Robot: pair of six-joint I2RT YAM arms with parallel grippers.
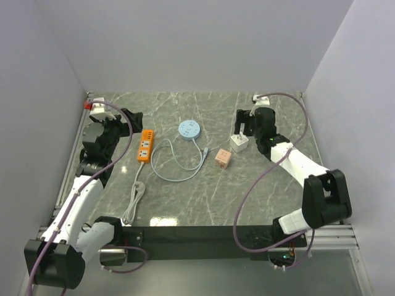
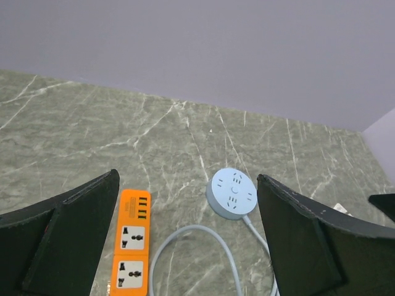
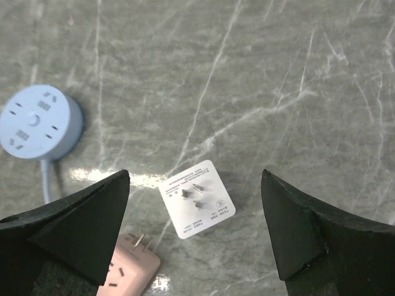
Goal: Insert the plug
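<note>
The right arm is bent at the elbow and reached from 5 o'clock toward 1 o'clock of the desk (image 1: 185, 203), wrist tipped downward. The right fingers (image 3: 296, 222) are spread wide, with nothing held, above the white plug (image 3: 196, 198). The plug is stood prongs-up at 2 o'clock, with a pink block (image 3: 126, 271) at its 7 o'clock. The left arm is extended along the 9 o'clock edge. The left fingers (image 2: 74, 228) are fully spread and empty, with the orange power strip (image 2: 133, 237) near at 4 o'clock.

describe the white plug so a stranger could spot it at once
On the marble table, look right of the round blue socket. The plug sits beside a pink cube, further back and right. It alone is white, three prongs facing up.
</note>
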